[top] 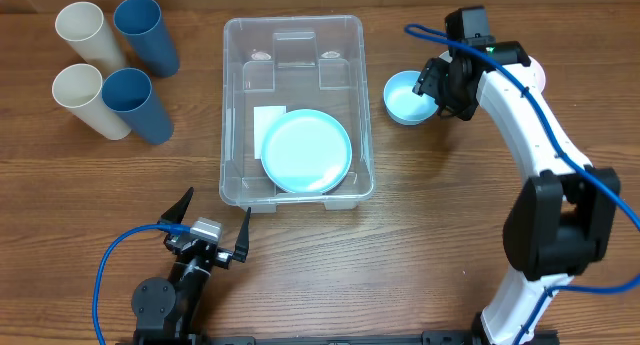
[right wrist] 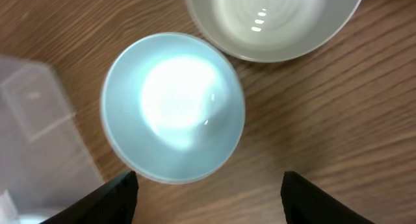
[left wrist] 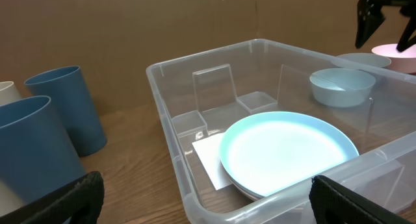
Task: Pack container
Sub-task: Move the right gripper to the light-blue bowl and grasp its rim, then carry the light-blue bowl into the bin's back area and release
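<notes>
The container [top: 232,105] sits in the middle of the bench [top: 420,235], with a light blue plate [top: 306,151] already lying flat in its near half, partly over the white label. The right tool [top: 440,85] hovers above the light blue bowl [top: 408,97], which stands on the bench just beside the container's right wall. In the wrist view its fingers [right wrist: 110,198] are spread well apart and hold nothing. The step in hand looks like the approach to pick up this bowl. Next the tool probably has to come down over the rim, close on it, then lift it over the wall into free space beside the plate. A cream bowl [right wrist: 273,19] sits very close behind (a careless descent could nudge it). The left tool [top: 213,217] rests near the front edge, jaws wide apart and empty, and four cups [top: 145,35] wait at the far left.
</notes>
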`<state>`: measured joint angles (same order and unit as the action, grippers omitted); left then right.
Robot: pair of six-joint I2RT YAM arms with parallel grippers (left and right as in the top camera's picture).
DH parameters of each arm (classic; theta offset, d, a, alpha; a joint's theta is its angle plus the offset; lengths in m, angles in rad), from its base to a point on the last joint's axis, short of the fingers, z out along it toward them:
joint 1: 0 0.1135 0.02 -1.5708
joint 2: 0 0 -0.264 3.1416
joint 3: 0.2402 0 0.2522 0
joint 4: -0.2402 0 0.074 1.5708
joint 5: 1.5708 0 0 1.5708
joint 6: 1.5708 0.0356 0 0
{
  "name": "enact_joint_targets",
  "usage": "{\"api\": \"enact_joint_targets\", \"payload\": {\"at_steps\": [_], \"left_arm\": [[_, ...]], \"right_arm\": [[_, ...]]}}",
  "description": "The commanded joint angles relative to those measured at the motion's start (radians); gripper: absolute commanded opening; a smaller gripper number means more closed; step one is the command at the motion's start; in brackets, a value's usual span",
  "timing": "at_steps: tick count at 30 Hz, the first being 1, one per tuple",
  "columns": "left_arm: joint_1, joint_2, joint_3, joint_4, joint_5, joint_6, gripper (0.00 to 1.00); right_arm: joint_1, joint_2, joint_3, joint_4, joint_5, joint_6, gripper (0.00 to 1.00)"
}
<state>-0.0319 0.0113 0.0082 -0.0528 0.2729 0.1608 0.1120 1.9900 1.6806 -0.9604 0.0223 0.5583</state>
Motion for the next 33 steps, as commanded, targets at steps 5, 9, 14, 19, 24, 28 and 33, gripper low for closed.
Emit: {"api": "enact_joint_targets", "payload": {"at_steps": [5,9,14,19,24,28,33], "left_arm": [[0.007,-0.007,-0.003,0.001,-0.002,0.011,1.00],[0.007,-0.007,-0.003,0.001,-0.002,0.011,1.00],[0.007,-0.007,-0.003,0.001,-0.002,0.011,1.00],[0.007,-0.007,-0.003,0.001,-0.002,0.011,1.00],[0.007,-0.007,-0.003,0.001,-0.002,0.011,1.00],[0.007,-0.007,-0.003,0.001,-0.002,0.011,1.00],[0.007,-0.007,-0.003,0.001,-0.002,0.011,1.00]], "right_arm": [[-0.005,0.177,-0.002,0.093,-0.051,0.071,0.71],[-0.005,0.240,-0.002,0.091,-0.055,0.098,0.55],[-0.005,0.243,-0.002,0.077,-0.054,0.109,0.09],[-0.007,0.243,0.020,0.025,-0.051,0.116,0.04],[-0.007,0.183,0.130,-0.078,-0.046,0.092,0.04],[-0.007,0.106,0.261,-0.180,-0.039,0.062,0.04],[0.003,0.008,0.350,-0.230,-0.017,0.019,0.04]]}}
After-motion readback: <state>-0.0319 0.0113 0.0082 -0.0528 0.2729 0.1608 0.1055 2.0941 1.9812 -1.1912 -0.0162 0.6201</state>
